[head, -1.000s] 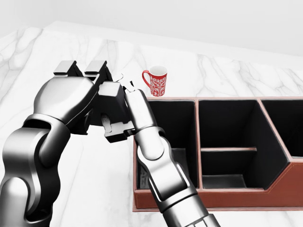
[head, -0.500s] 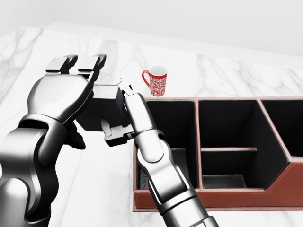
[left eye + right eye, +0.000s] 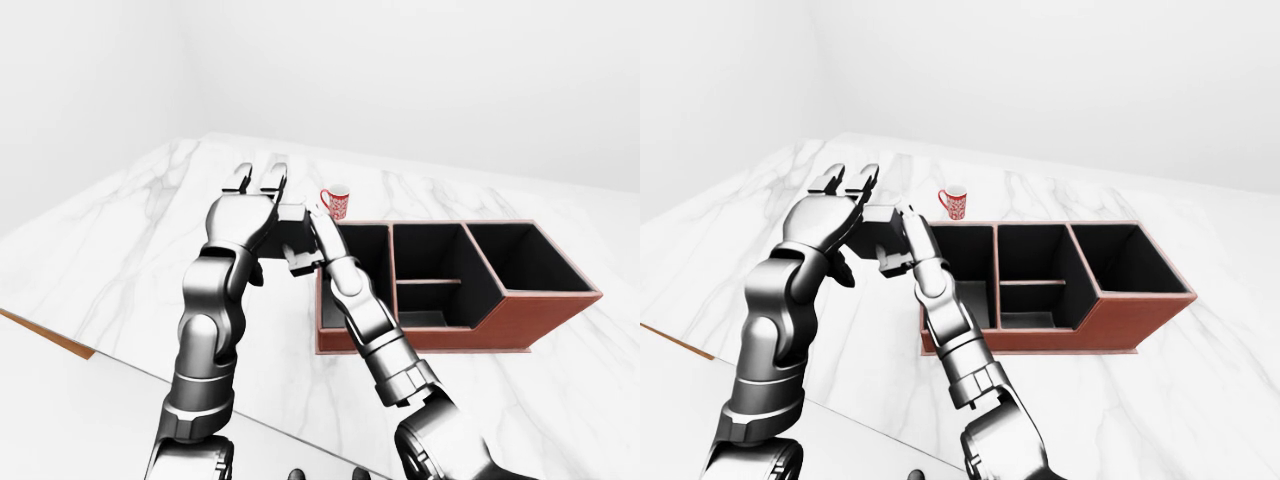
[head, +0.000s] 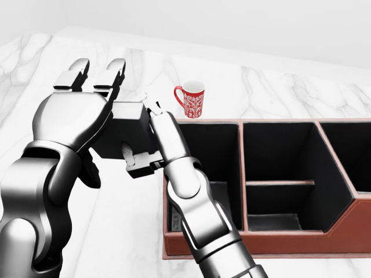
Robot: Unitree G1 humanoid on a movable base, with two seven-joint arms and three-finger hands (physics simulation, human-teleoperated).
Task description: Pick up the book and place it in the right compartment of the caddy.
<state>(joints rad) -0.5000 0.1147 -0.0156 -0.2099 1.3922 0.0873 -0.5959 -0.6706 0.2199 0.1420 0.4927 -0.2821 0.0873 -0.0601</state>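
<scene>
Marble counter [image 4: 278, 92] is lying under my hands; my left hand [image 4: 75, 119] is hovering with fingers spread wide, next to the book my right hand [image 4: 136, 136] is gripping. The caddy [image 4: 278, 243] is sitting right of both; the book is showing between my hands.

White marble-veined desk [image 3: 130, 250] carries two items. Red-brown caddy [image 3: 520, 322] with black-lined compartments sits flat on it at right of the left-eye view. Red-and-white patterned mug [image 4: 192, 99] stands upright on the desk just beyond the caddy's upper-left corner, handle facing left.
</scene>
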